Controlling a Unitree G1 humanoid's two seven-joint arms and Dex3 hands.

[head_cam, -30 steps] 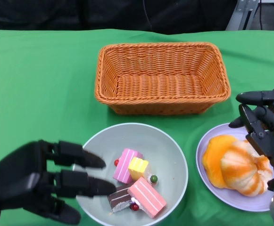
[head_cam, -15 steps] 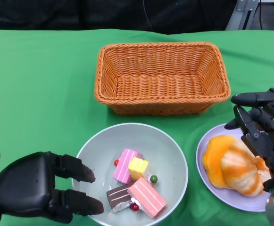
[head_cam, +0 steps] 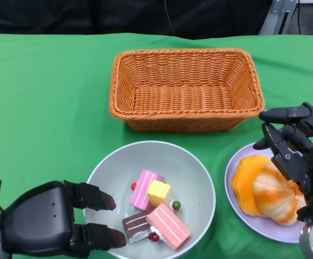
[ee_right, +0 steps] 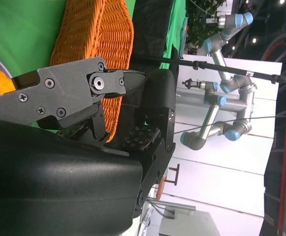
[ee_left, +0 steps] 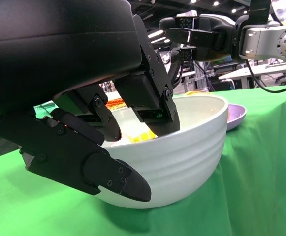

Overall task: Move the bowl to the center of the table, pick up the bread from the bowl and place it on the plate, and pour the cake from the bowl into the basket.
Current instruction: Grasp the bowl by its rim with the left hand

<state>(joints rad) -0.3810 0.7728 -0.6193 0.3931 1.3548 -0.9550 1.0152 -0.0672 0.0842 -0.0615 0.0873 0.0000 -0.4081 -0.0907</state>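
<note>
The pale bowl (head_cam: 167, 156) sits at the near middle of the table with several cake pieces (head_cam: 159, 216) in it. My left hand (head_cam: 48, 226) straddles its near-left rim. In the left wrist view its fingers (ee_left: 150, 105) reach inside the bowl (ee_left: 182, 152) and its thumb lies against the outer wall. The orange bread (head_cam: 264, 189) lies on the purple plate (head_cam: 253, 222) at the right. My right hand (head_cam: 293, 145) hovers over the plate's far right side, fingers mostly closed, holding nothing. The wicker basket (head_cam: 183, 123) stands empty behind the bowl.
Green cloth covers the table. To the left of the basket and bowl lies bare cloth. The basket (ee_right: 91, 44) stands close beyond my right hand in the right wrist view. The plate (ee_left: 236, 115) sits just past the bowl in the left wrist view.
My left hand lowered to the bowl's rim and its fingers stayed about as open as before. My right hand drifted slightly left and toward me above the plate. The bowl has not visibly moved.
</note>
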